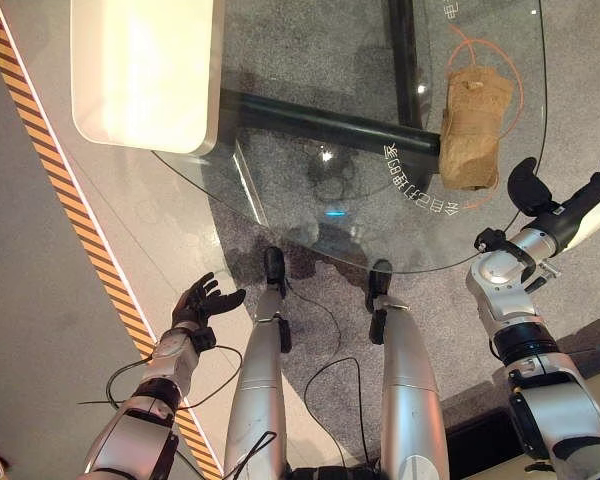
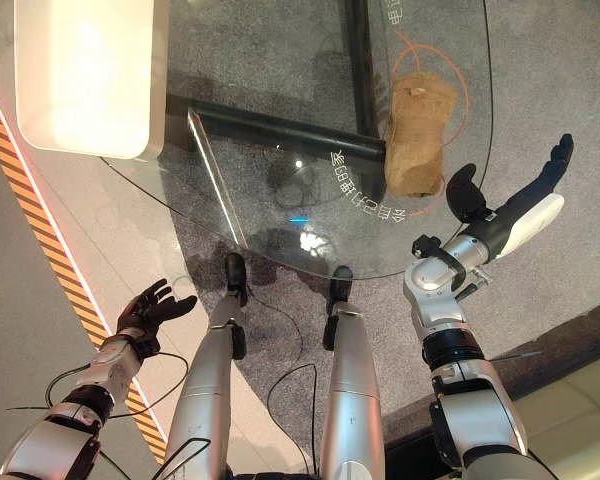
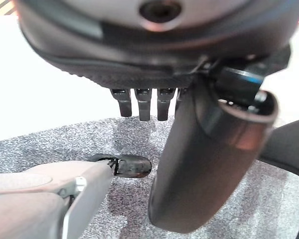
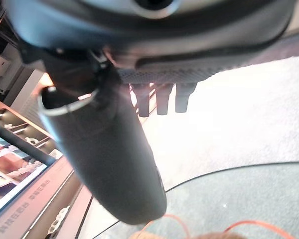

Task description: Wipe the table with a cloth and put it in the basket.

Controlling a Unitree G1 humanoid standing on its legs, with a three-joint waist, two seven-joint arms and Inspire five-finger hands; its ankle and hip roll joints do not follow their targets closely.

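Starting out, we see the crumpled tan cloth (image 1: 473, 128) untouched on the round glass tabletop (image 1: 310, 190) — right hand (image 2: 515, 210) and left hand (image 1: 204, 300) both relaxed, empty; wiping and basketing remain.

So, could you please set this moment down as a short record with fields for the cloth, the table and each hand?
cloth: brown cloth, crumpled, on the glass table near its right edge, inside an orange ring mark
left hand: left hand open, low beside the table, holding nothing
right hand: right hand open, raised just right of the cloth, apart from it
task state: cloth not yet picked up
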